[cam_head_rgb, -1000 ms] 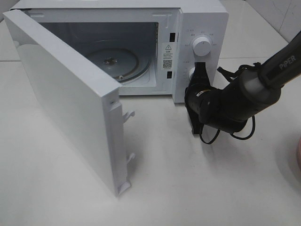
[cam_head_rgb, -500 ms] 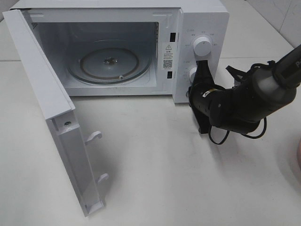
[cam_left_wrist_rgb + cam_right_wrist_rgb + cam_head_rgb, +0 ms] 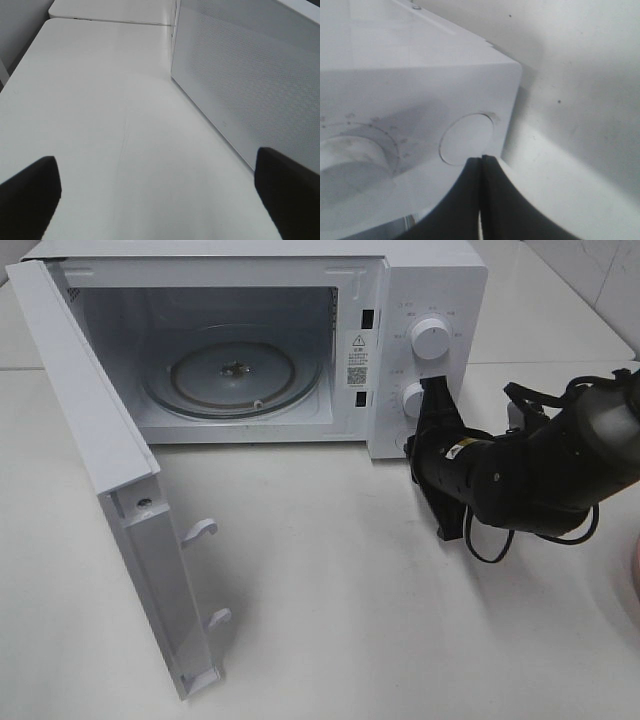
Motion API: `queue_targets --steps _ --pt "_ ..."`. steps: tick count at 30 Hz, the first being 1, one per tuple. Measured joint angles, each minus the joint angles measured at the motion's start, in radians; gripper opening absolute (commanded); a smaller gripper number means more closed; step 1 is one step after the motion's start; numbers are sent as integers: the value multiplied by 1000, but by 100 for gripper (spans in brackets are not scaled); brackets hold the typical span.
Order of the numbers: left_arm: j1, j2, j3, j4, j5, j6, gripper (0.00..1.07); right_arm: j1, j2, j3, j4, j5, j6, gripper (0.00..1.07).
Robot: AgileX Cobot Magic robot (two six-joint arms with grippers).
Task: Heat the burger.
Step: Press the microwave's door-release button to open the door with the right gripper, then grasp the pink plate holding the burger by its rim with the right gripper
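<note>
Microwave (image 3: 430, 280) door (image 3: 90, 430) stands wide open. Right end effector (image 3: 481, 165), fingers pressed together, sits just by the round button (image 3: 466, 139). Left end effector (image 3: 159, 192) is spread apart over the tabletop (image 3: 100, 100).

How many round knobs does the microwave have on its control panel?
2. The upper knob is near the panel's top, the lower knob directly under it. The right hand hides the panel's bottom in the high view.

Microwave door (image 3: 150, 570) wider open; right hand (image 3: 415, 448) farther right
</note>
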Motion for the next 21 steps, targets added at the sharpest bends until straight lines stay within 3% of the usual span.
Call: queue_targets --steps 9,15,21 --pt "0 0 0 0 0 0 101 0 -178 112 -105 138 -57 1" --pt "0 0 0 0 0 0 101 0 -267 117 -165 283 -164 1" --pt "0 0 0 0 0 0 101 0 -397 118 -219 549 -475 1"
